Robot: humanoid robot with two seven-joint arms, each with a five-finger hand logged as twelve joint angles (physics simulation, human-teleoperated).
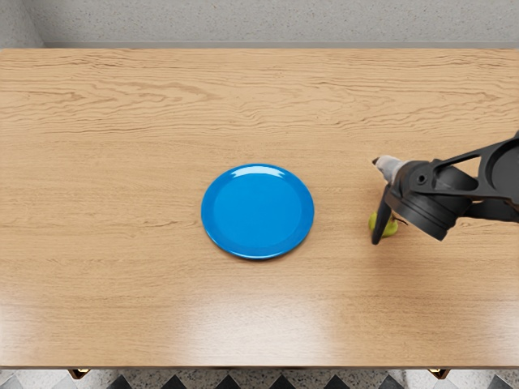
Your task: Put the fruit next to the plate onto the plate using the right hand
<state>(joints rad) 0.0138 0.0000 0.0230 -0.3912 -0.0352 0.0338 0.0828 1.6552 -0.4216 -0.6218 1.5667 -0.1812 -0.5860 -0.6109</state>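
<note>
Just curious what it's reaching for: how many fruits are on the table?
1. The fruit sits on the table right of the plate, mostly hidden behind the right hand. The hand could be covering another.

Right hand (408, 199) leaning over, perhaps touching, the half-hidden fruit (393, 228) on the table (122, 121), well right of the plate (257, 211).

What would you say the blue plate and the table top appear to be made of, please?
The blue plate looks like glossy plastic or glazed ceramic: uniform colour, with soft highlights along its rim. The table top looks like light wood with a satin varnish: flowing grain lines and a pale sheen near the front edge.
</note>
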